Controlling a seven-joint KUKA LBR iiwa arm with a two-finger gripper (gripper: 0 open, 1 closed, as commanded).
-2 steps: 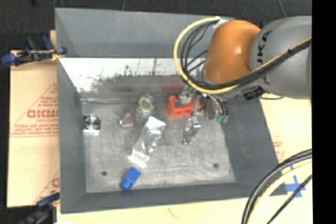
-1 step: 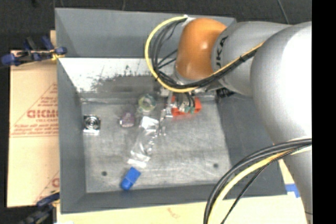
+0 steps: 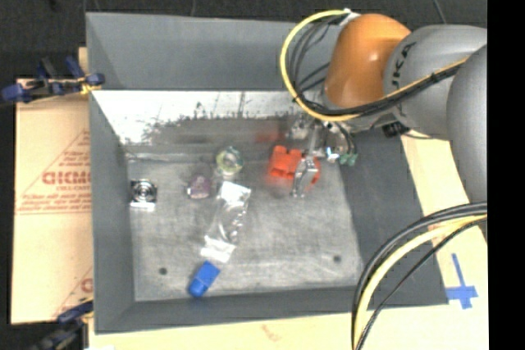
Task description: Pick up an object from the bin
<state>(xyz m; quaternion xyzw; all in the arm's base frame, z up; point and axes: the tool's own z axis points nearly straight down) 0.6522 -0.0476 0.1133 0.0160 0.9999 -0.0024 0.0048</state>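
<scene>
The grey arm (image 3: pixel 443 86) is reaching into the grey metal bin (image 3: pixel 246 53) from the right. A clear plastic bag (image 3: pixel 226 219) is lying mid-floor. The gripper (image 3: pixel 304 176) is hanging low at the back right, just beside an orange-red block (image 3: pixel 282 164). Whether it is standing open or gripping the block cannot be told. A blue cap (image 3: pixel 203 279) is lying near the front, a silver fitting (image 3: pixel 143 193) at the left, and a pale green round piece (image 3: pixel 229 161) and a small purplish piece (image 3: pixel 198 190) are sitting between.

The bin (image 3: pixel 164 53) is grey, the block (image 3: pixel 283 163) orange-red, the cylinder (image 3: pixel 203 279) blue, the lump (image 3: pixel 198 189) purplish.
</scene>
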